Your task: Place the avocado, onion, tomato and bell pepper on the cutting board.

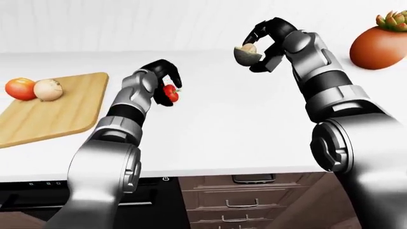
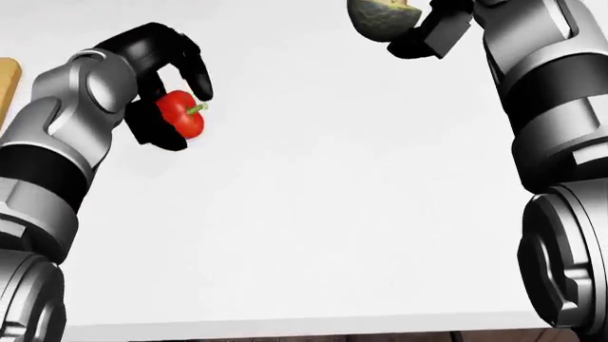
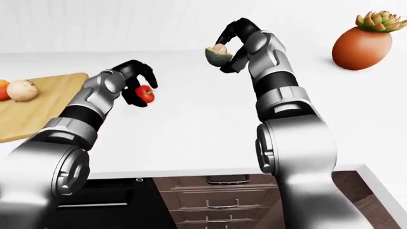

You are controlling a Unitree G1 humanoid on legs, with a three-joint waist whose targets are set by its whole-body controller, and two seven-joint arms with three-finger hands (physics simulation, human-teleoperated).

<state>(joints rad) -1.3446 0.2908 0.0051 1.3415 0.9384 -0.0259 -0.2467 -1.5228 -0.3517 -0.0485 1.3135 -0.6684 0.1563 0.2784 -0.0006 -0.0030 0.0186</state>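
The red bell pepper point(image 2: 180, 116) sits inside my left hand point(image 1: 165, 89), whose black fingers curl over and under it just above the white counter point(image 2: 313, 214). High at the top of the head view my right hand point(image 1: 255, 51) is shut on the avocado half point(image 1: 244, 56), pale cut face up, well above the counter. In the left-eye view the wooden cutting board point(image 1: 57, 112) lies at the left, carrying the tomato point(image 1: 19, 88) and the onion point(image 1: 48, 89) side by side near its upper left corner.
An orange-brown pot with a succulent point(image 1: 380, 44) stands at the upper right of the counter. Below the counter's near edge are brown drawers point(image 1: 254, 200) and a dark appliance front point(image 1: 32, 200) at the lower left.
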